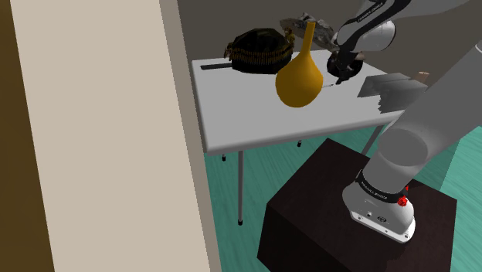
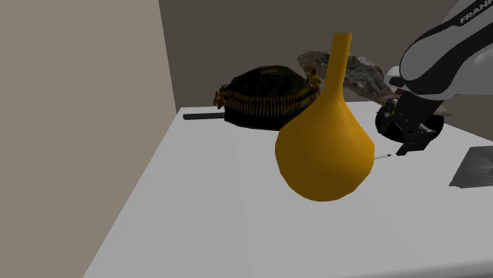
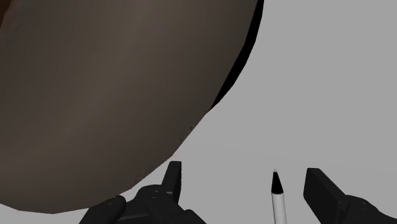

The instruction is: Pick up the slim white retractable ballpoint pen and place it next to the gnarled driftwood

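One big pale wall panel takes up the shoulder view's left side. It has a brown strip at the very edge and a darker grey wall behind it.

Next comes the white table on thin legs, standing on a blue-green floor. At the table's back left lies a thin black strip. Beside it sits a round black thing with a band of gold beads. Then comes the yellow vase — fat at the bottom, with a long thin neck, standing upright. Behind the vase, at the back edge of the table, lies the bumpy grey-brown driftwood.

My gripper hangs low over the table, just to the right of the vase. Its two black fingers stand apart and clasp nothing. The white pen lies flat on the table between them. It is closer to one finger than the other and touches neither, and its black tip points away from my hand. In the wrist view a big round bowl-like thing looks dim and brown, just beside my other finger. The driftwood is a little way behind the pen.

Farther right a flat grey thing lies on the table. My dark box stand sits on the floor at the lower right — in front of the table.
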{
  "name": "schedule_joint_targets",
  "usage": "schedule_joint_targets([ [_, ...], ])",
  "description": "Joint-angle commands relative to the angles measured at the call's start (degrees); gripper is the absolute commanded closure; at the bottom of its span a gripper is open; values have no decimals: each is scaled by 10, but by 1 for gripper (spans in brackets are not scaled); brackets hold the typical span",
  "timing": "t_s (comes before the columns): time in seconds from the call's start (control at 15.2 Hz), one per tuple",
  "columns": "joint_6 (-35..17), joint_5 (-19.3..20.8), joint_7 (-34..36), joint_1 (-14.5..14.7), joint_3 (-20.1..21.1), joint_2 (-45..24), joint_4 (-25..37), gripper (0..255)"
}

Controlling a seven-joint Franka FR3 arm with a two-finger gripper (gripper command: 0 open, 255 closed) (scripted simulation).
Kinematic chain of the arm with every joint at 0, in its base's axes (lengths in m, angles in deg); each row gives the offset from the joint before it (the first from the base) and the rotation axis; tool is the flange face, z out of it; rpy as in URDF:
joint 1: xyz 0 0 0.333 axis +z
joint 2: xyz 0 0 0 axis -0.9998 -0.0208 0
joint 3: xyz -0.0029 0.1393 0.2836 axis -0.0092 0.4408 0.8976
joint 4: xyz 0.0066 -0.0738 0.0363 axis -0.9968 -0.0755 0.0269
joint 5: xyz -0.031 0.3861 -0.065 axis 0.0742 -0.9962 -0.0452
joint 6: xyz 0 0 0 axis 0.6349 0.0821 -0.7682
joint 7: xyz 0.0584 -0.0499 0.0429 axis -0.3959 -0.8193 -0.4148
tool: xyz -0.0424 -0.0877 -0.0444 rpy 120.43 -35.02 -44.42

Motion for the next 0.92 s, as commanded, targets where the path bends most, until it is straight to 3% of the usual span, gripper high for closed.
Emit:
schedule_joint_targets([
  [0.0,0,0,0,0,0,0,0,0],
  [0.07,0,0,0,0,0,0,0,0],
  [0.33,80,49,35,-25,31,76,10,0],
  [0.86,80,48,35,-25,31,76,10,0],
])
